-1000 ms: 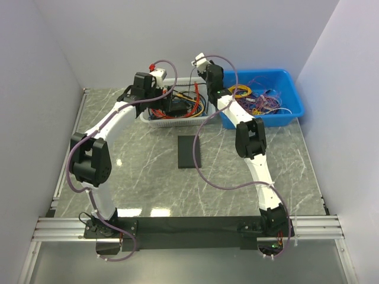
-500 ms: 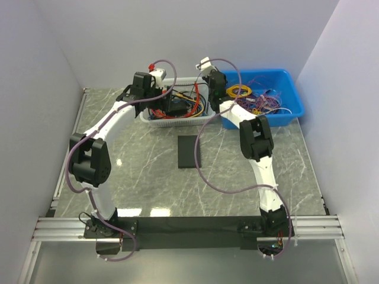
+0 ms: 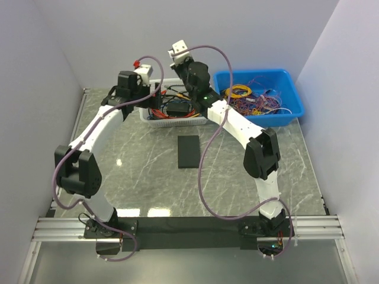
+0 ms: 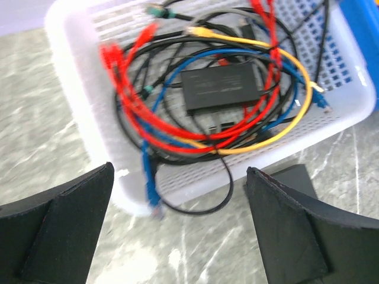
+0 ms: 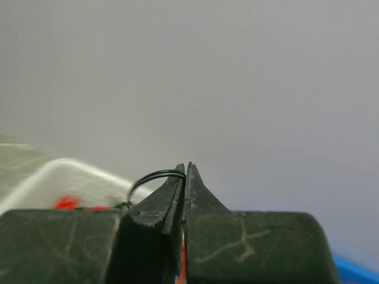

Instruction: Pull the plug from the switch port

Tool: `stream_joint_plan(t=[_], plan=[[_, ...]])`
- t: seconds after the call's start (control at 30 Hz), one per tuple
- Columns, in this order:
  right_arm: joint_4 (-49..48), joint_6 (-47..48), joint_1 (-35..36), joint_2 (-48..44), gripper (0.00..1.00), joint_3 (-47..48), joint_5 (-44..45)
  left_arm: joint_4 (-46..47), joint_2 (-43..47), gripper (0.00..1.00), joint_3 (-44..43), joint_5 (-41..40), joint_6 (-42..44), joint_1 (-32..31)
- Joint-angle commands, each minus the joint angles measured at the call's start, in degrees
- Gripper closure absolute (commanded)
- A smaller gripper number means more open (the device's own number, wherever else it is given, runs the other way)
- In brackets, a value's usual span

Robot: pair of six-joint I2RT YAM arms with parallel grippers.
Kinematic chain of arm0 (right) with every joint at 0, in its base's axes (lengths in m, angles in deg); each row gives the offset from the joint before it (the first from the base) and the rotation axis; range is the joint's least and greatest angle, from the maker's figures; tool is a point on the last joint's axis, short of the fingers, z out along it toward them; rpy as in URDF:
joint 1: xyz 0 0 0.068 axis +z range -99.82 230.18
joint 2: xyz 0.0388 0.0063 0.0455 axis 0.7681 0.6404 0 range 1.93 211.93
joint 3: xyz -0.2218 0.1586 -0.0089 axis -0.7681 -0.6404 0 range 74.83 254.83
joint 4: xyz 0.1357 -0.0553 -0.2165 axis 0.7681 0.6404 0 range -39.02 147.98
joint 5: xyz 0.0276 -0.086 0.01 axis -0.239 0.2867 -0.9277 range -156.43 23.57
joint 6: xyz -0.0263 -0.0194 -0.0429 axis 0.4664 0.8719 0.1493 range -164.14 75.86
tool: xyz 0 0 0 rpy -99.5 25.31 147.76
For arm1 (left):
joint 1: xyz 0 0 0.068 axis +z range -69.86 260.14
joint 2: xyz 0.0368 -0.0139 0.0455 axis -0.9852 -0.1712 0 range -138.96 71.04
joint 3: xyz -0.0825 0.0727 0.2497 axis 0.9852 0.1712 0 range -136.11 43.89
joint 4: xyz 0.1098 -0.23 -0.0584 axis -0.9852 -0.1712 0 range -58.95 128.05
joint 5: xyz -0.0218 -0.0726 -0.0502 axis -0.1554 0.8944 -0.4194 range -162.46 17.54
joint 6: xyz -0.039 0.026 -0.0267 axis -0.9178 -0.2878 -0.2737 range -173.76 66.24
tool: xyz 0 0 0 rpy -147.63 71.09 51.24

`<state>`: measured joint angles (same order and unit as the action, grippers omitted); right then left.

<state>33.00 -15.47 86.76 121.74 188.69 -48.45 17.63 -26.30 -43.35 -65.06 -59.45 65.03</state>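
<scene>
On the grey marbled desk (image 3: 142, 165), a flat black slab (image 3: 188, 151) lies alone in front of the arms, no lead attached. Just beyond it stands the white mesh basket (image 4: 83, 106), where the switch (image 4: 222, 87) rests flat amid a tangle of red, blue, yellow and black cables, its long axis running across the basket, left to right. The left tool (image 4: 179, 171) hovers spread wide over the basket's left end, with the switch ahead of it and below. It looks the nearer of the two, and free to steady the box. The right tool (image 5: 185, 171) hangs high over the basket's far side, pressed together and pinching a thin black cable (image 5: 151, 176) that loops out beside its tips. Whether that lead ends in a switch port cannot be told from here. To the right sits a blue bin (image 3: 269, 120) heaped with more wire. Plain pale walls (image 3: 237, 29) close in the desk on three sides.
</scene>
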Motion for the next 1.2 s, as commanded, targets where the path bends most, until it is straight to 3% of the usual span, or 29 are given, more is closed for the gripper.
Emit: stream_joint_plan(t=[0.0,0.1,0.17,0.3,0.4,0.47,0.5,0.6,0.73,0.97,1.0,1.13,1.17], plan=[[-0.5,-15.6,-2.4,3.6,1.0,-2.1,-10.8,2.4,5.0,0.01,2.2,-1.2,-0.3,2.1],[-4.3,-22.8,-3.1,7.6,1.0,-2.0,-15.1,4.5,7.0,0.01,6.3,-1.0,-0.1,3.8],[-2.3,-23.1,-3.2,12.5,1.0,3.1,-14.7,5.1,7.6,0.01,8.4,-1.3,0.2,4.7],[16.3,-21.5,-3.1,21.6,1.0,16.7,-12.8,5.0,7.9,0.01,10.1,-1.0,0.6,6.6],[22.2,-18.1,-3.4,21.8,1.0,15.6,-14.8,5.7,8.4,0.01,11.4,-0.4,0.7,8.3],[25.2,-17.0,-3.9,20.0,0.88,13.2,-15.4,6.2,8.5,0.01,11.9,0.2,0.5,9.5],[26.1,-16.8,-4.0,19.2,0.72,12.5,-16.3,6.5,8.4,0.01,12.0,0.3,0.4,9.8],[28.0,-16.6,-4.6,15.7,0.47,9.3,-17.8,6.7,7.7,0.01,11.6,0.9,-0.1,9.9],[27.3,-17.9,-5.0,8.5,0.36,4.3,-19.4,6.2,6.2,0.01,10.2,3.0,-1.2,9.9],[34.2,-17.4,-5.7,1.7,0.3,1.8,-23.6,5.1,5.7,0.01,8.8,3.3,-1.6,9.9],[34.7,-17.7,-5.9,0.5,0.06,0.8,-23.5,5.0,5.8,0.01,8.8,3.2,-1.4,9.9],[34.7,-24.9,-7.6,-11.0,0.05,-8.4,-20.8,3.5,7.1,0.01,8.1,-0.1,0.6,10.0],[33.4,-30.1,-9.0,-13.9,0.05,-14.5,-20.8,2.9,7.2,0.01,8.1,-1.2,1.0,10.0]])
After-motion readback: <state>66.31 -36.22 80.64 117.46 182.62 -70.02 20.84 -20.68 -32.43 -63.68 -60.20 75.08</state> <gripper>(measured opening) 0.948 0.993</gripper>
